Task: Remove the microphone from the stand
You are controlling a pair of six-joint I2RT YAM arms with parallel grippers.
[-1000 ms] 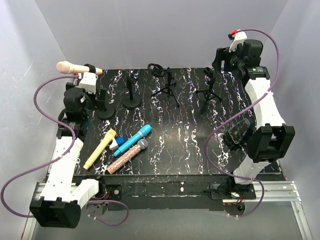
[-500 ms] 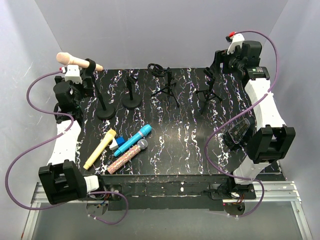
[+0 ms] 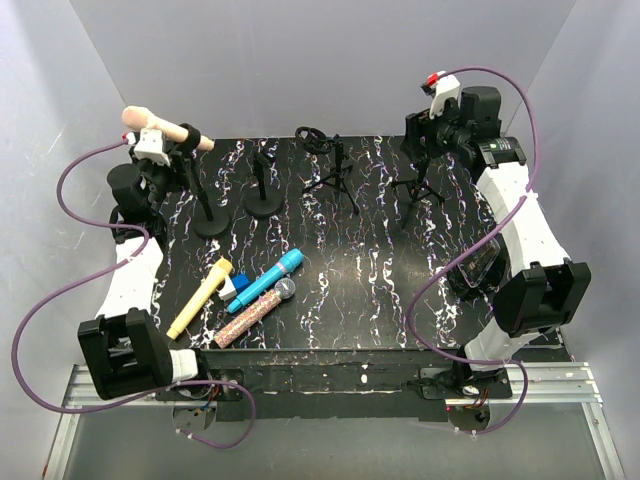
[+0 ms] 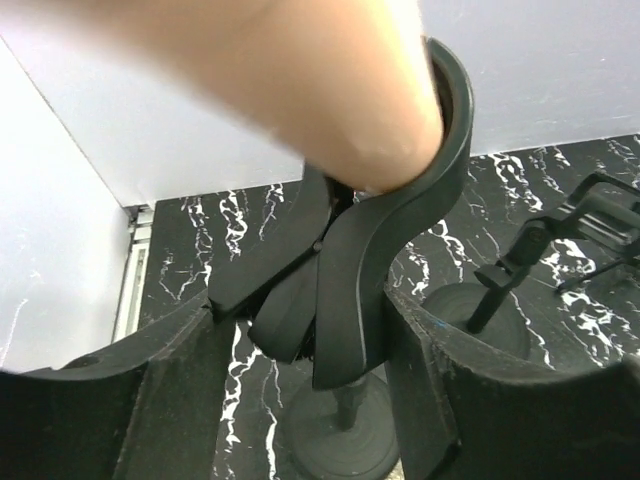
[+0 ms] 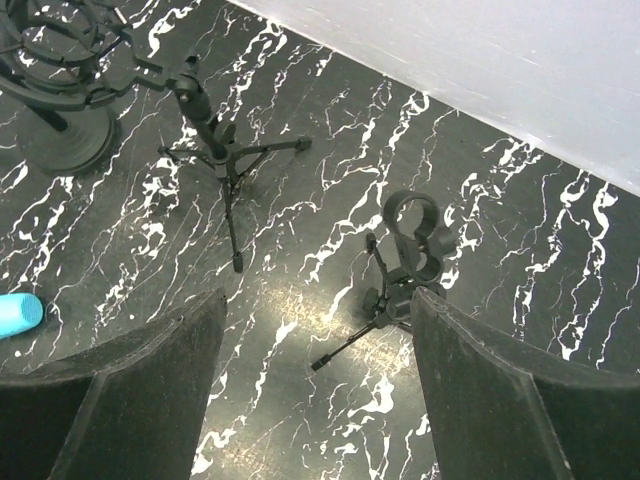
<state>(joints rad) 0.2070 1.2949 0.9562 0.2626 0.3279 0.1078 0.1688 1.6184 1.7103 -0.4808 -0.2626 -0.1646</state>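
Your left gripper [image 4: 298, 305] sat round the black plastic clip [image 4: 400, 200] — pinching or not, I couldn't tell — so you needed to hold the long peach microphone [image 4: 300, 80] itself and lift slowly.

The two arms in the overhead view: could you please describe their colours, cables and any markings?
The left arm and right arm have white links joined by blocky black joint housings. A purple cable loops along each, and the right wrist carries a small red tip. The left end effector and right end effector have broad matte-black fingers.
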